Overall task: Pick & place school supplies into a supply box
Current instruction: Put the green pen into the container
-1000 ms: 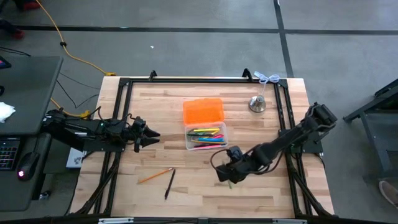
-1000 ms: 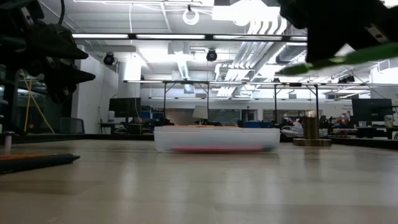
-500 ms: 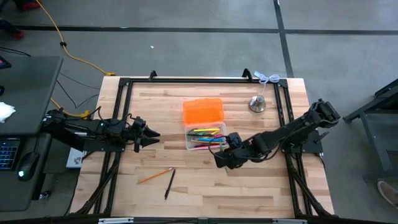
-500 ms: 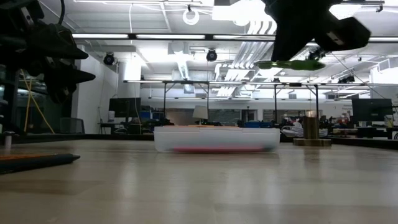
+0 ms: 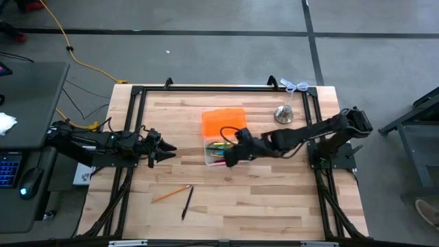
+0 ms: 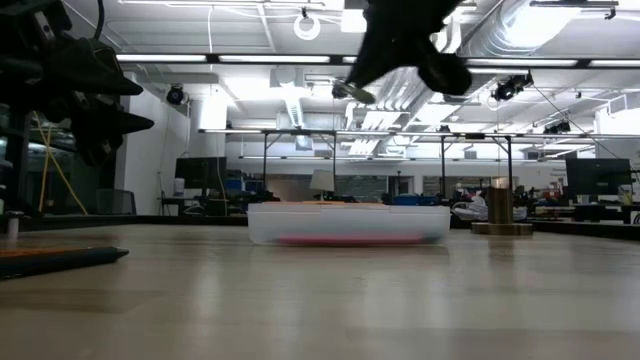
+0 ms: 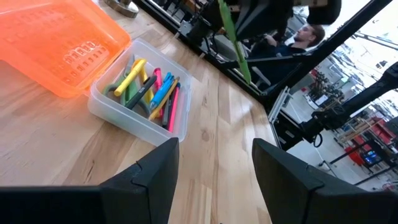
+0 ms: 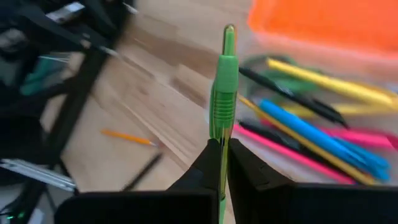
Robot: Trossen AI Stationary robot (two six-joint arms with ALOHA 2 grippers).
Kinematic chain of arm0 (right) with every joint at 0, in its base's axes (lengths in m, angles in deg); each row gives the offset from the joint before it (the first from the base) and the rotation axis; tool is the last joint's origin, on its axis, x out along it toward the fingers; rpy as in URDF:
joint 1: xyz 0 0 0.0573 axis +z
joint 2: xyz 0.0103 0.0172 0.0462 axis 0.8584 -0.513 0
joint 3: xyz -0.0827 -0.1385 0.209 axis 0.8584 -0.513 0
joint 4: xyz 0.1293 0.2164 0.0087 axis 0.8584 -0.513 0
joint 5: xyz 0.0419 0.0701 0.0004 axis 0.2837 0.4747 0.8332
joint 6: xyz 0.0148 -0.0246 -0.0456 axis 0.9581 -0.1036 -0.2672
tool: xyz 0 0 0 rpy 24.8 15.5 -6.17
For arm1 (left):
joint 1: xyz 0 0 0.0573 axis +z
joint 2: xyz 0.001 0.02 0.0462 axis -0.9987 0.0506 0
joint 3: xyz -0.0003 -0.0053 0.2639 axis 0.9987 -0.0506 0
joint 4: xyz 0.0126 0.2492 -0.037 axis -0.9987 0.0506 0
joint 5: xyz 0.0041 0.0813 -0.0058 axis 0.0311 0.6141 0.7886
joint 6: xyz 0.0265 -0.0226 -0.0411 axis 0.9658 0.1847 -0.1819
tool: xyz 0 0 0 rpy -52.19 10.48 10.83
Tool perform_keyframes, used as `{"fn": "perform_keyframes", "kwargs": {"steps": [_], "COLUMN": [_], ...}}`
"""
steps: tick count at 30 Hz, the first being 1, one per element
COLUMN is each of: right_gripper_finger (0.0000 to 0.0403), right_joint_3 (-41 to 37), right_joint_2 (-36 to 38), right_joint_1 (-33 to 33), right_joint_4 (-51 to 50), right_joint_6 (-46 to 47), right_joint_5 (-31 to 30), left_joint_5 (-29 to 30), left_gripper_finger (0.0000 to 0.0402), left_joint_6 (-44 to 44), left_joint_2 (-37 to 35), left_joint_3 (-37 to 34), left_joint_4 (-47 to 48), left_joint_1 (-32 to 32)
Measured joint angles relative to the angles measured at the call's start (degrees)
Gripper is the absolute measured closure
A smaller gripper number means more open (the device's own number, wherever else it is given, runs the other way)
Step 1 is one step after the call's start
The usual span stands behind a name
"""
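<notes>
No readable txt, labels or nos. anywhere in view

arms: dark, jointed | fingers: black, angular, faceted | cables: black

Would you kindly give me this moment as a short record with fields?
right gripper: shut on green pen, above the box's near edge
left gripper: open, waiting at the table's left side
box: clear, orange lid open, pens inside
on table: orange pencil, black pen
metal stand: right of the lid
</notes>
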Motion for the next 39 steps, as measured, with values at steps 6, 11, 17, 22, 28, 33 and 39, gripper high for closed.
{"fn": "perform_keyframes", "kwargs": {"steps": [6,11,17,22,28,33,39], "right_gripper_finger": [0.0402,0.0402,0.0402,0.0402,0.0402,0.0403,0.0403], "right_joint_3": [0.0,0.0,0.0,0.0,0.0,0.0,0.0], "right_joint_2": [0.0,0.9,5.4,11.4,18.1,21.8,24.6], "right_joint_1": [-3.7,-6.0,-7.6,-7.4,-4.8,-1.1,4.3], "right_joint_4": [7.8,14.4,18.9,18.9,18.9,18.9,19.9], "right_joint_6": [-6.9,-11.4,-16.2,-19.7,-22.8,-24.8,-27.4], "right_joint_5": [3.6,7.4,10.9,10.9,10.7,10.7,10.3], "left_joint_5": [0.0,0.0,-0.2,-0.2,-0.2,-0.2,-0.2], "left_gripper_finger": [0.0169,0.0169,0.0169,0.0169,0.0169,0.0169,0.0169], "left_joint_6": [0.0,0.0,0.0,0.0,0.0,0.0,0.0], "left_joint_2": [0.0,0.0,0.0,0.0,0.0,0.0,0.0], "left_joint_3": [0.0,0.0,0.0,0.0,0.0,0.0,0.0], "left_joint_4": [0.0,0.0,0.0,0.0,0.0,0.0,0.0], "left_joint_1": [0.0,0.0,0.0,0.0,0.0,0.0,0.0]}}
